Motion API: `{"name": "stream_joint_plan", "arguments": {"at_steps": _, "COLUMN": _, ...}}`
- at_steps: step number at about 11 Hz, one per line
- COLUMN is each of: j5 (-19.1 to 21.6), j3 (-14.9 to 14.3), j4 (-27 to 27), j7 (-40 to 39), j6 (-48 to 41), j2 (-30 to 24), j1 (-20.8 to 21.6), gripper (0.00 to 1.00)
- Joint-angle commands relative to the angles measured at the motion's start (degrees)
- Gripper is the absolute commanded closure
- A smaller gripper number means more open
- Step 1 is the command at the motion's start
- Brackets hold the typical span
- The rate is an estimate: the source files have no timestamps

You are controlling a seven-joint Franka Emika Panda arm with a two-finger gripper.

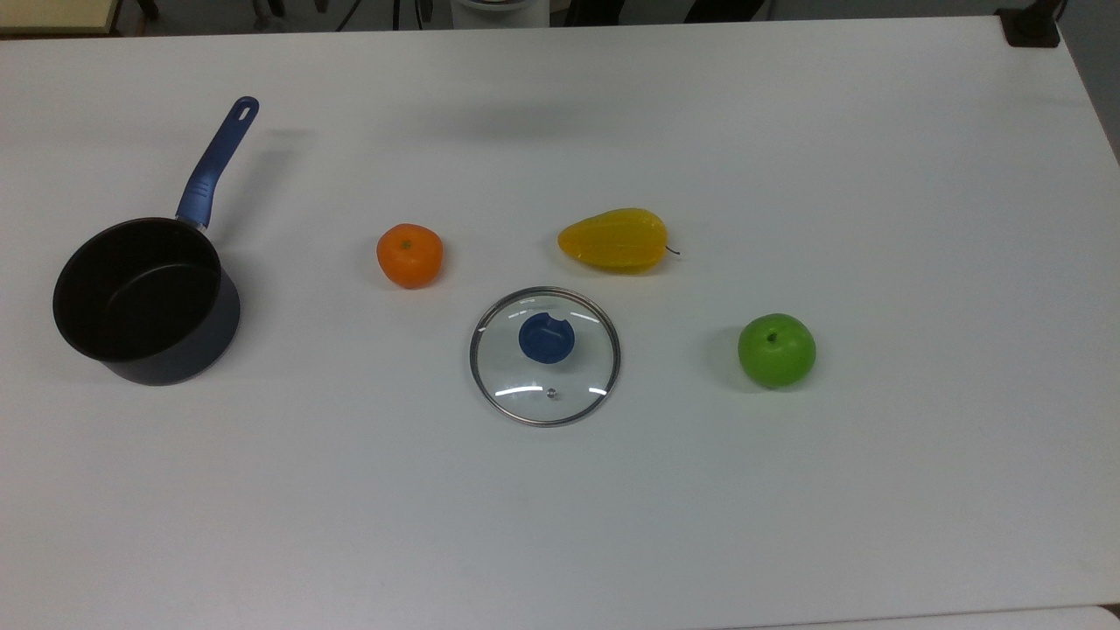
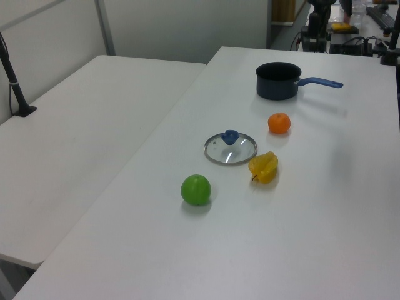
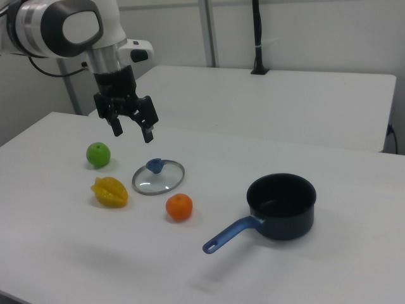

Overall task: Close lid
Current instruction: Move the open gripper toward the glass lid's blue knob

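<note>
Top view: lid (image 1: pixel 545 356) lies flat on the white table (image 1: pixel 787 131), knob (image 1: pixel 547 338) up, roughly mid-table, ringed by three fruits. Orange (image 1: pixel 409 255) sits near it toward the top view's upper left, yellow starfruit (image 1: pixel 614 239) just beyond its far rim, green apple (image 1: pixel 776 350) off to the top view's right. None of them touches the rim. Saucepan (image 1: pixel 146 300) stands well apart at the top view's left, open and empty, blue handle (image 1: pixel 218 160) angled away from the lid. Right view: gripper (image 3: pixel 131 125) hangs in the air above and slightly behind the lid, jaws spread open and holding nothing, pointing down. Lid not yet grasped, so the task looks barely begun. Risks, as judgement: the knob is small and rounded with a scooped side, so a descent that lands off-centre could pinch its edge and let the lid tilt or slip free. Fingers coming down too far would strike the glass. The carry to the pan runs past the orange, which stands roughly along that line; a low pass could knock it rolling. The starfruit lies close enough to the rim that a lid dragged rather than lifted could shove it. At the pan, a tilted or offset release would leave the rim perched on the pan wall instead of seated, and a hard nudge could slide the pan.
</note>
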Motion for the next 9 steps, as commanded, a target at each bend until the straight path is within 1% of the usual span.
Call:
{"name": "stream_joint_plan", "arguments": {"at_steps": 1, "j5": 1.0, "j3": -0.9, "j4": -0.5, "j7": -0.5, "j6": 0.4, "j2": -0.4, "j1": 0.6, "gripper": 0.0}}
{"name": "stream_joint_plan", "arguments": {"at_steps": 5, "j5": 1.0, "j3": -0.9, "j4": -0.4, "j7": -0.5, "j6": 0.8, "j2": 0.2, "j1": 0.8, "gripper": 0.0}}
{"name": "stream_joint_plan", "arguments": {"at_steps": 6, "j5": 1.0, "j3": -0.9, "j4": -0.3, "j7": -0.4, "j6": 2.2, "j2": 1.0, "j1": 0.9, "gripper": 0.0}}
{"name": "stream_joint_plan", "arguments": {"at_steps": 7, "j5": 1.6, "j3": -0.7, "j4": -0.3, "j7": 0.5, "j6": 5.6, "j2": 1.4, "j1": 1.0, "gripper": 0.0}}
{"name": "stream_joint_plan", "arguments": {"at_steps": 9, "j5": 2.6, "j3": -0.2, "j4": -0.5, "j7": 8.6, "j6": 11.6, "j2": 4.2, "j1": 2.1, "gripper": 0.0}}
